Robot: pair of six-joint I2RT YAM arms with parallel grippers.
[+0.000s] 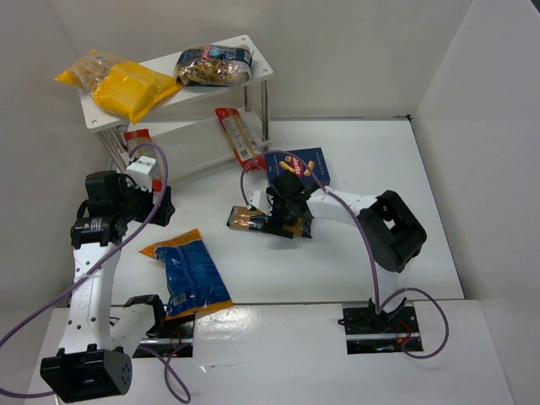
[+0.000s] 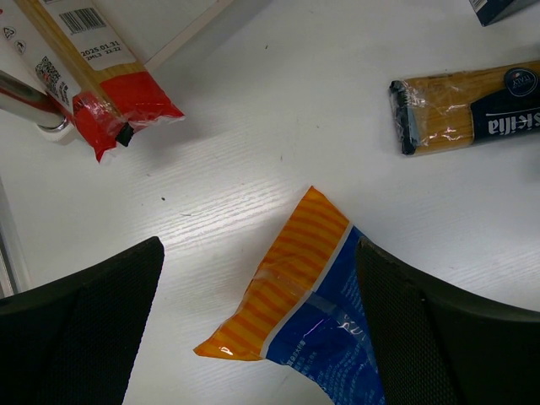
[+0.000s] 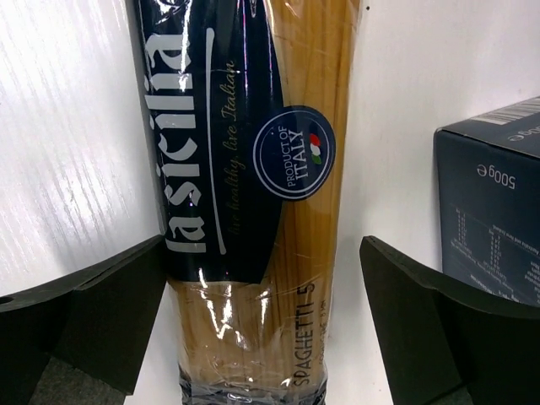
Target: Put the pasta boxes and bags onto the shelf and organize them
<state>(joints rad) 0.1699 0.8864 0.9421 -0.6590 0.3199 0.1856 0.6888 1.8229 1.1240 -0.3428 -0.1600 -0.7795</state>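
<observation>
Right gripper (image 3: 261, 304) spread astride the spaghetti pack (image 3: 245, 169) on the table (image 3: 76, 126); we'd drop squarely, pinch mid-pack gently so strands don't snap. Left gripper (image 2: 261, 329) spread too.

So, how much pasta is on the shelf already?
Yellow bags and a dark bag lie on the shelf's top board. The right gripper is open around the spaghetti pack, not gripping. The blue box, blue bag and a leaning red pack remain.

Left arm (image 1: 89, 285) and right arm (image 1: 348, 205), both bolted at the table's (image 1: 337, 274) near edge, are showing white link shells, black joint housings and trailing purple cables (image 1: 369, 257).
</observation>
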